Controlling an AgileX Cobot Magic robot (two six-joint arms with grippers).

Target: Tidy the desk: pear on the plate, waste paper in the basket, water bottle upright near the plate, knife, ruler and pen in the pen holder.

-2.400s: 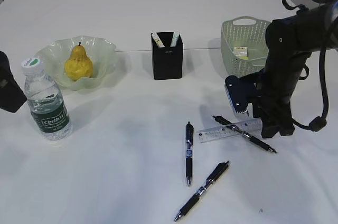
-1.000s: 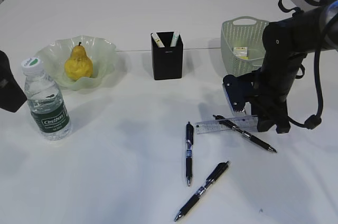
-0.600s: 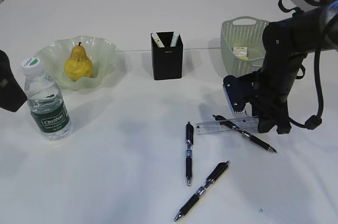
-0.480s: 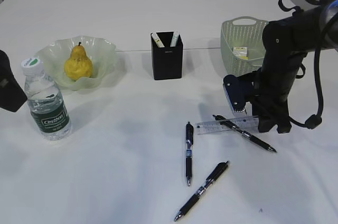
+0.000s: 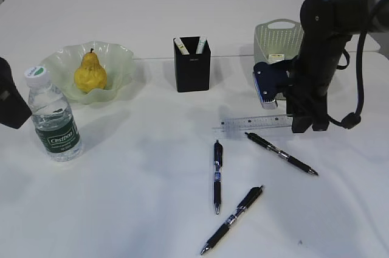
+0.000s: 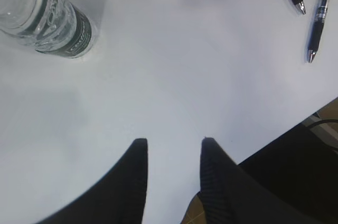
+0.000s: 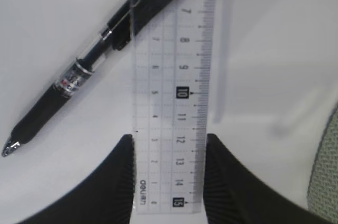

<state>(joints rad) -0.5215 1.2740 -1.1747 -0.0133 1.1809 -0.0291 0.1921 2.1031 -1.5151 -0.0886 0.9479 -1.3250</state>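
My right gripper (image 5: 302, 125) is shut on one end of the clear ruler (image 5: 252, 123), holding it level above the desk (image 5: 140, 167). In the right wrist view the ruler (image 7: 169, 92) fills the gap of the gripper (image 7: 169, 136). One black pen (image 5: 281, 153) lies just under it, two more pens (image 5: 217, 176) (image 5: 233, 219) nearer the front. The pear (image 5: 90, 73) sits on the plate (image 5: 121, 57). The water bottle (image 5: 53, 118) stands upright beside it. My left gripper (image 6: 174, 141) is open and empty. I cannot make out the knife.
The black pen holder (image 5: 192, 66) stands at the back centre with two pale sticks in it. The green basket (image 5: 273, 36) behind my right arm holds waste paper (image 5: 277, 59). The desk's front edge shows close behind my left fingers (image 6: 211, 166).
My right gripper has risen and shifted back with the ruler, lifting it off the pen it lay across. The left arm and everything else stayed put.
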